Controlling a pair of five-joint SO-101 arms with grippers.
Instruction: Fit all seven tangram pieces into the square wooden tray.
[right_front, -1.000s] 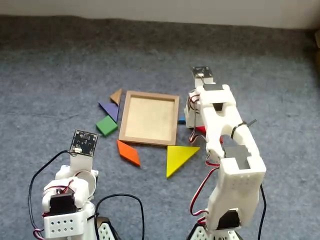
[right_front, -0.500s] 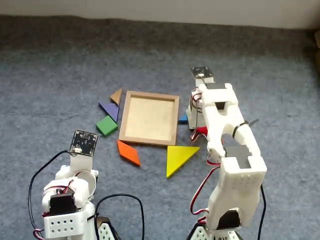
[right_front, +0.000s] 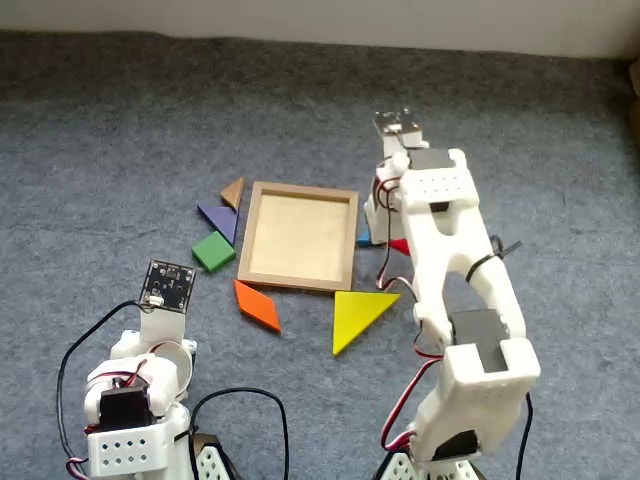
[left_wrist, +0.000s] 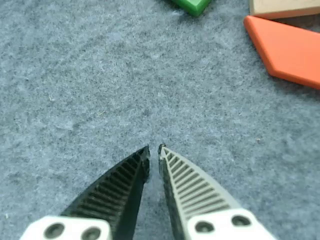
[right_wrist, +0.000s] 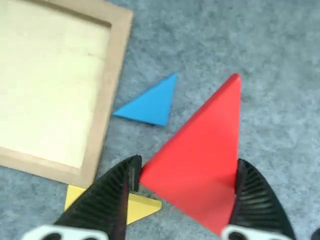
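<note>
I count seven pieces, six on the grey counter (right_front: 540, 140) and one held in the right tool, all of them outside the one square wooden tray (right_front: 296, 282), whose floor is bare.

Four pieces lie off the tray's left side and near-left corner:
- one small tan triangle (right_front: 233, 192)
- one purple piece (right_front: 219, 220)
- one green square (right_front: 213, 250)
- one orange parallelogram (right_front: 257, 304)

One large yellow triangle (right_front: 360, 315) lies just off the tray's near-right corner. One small blue triangle (right_front: 364, 240) and one red triangle (right_front: 400, 246) are off the tray's right side. From overhead I get only slivers of those two, because the right arm lies across them.

My right wrist camera shows that pair properly. The blue triangle (right_wrist: 150, 106) lies just beside the tray's rim (right_wrist: 107, 95) without touching it. The red triangle (right_wrist: 200, 160) is lifted off the counter. A yellow corner (right_wrist: 142, 205) shows partly under one finger. The right tool (right_wrist: 187, 167) is part open, with one finger on each side of the red triangle. Both fingers grip it.

The left tool (left_wrist: 154, 150) is closed to a hairline gap at the tips, with nothing in it, over bare counter. Its camera cuts off everything else at the frame edge: a green corner (left_wrist: 192, 5), part of the orange parallelogram (left_wrist: 287, 47) and a strip of tray wood (left_wrist: 285, 6).
</note>
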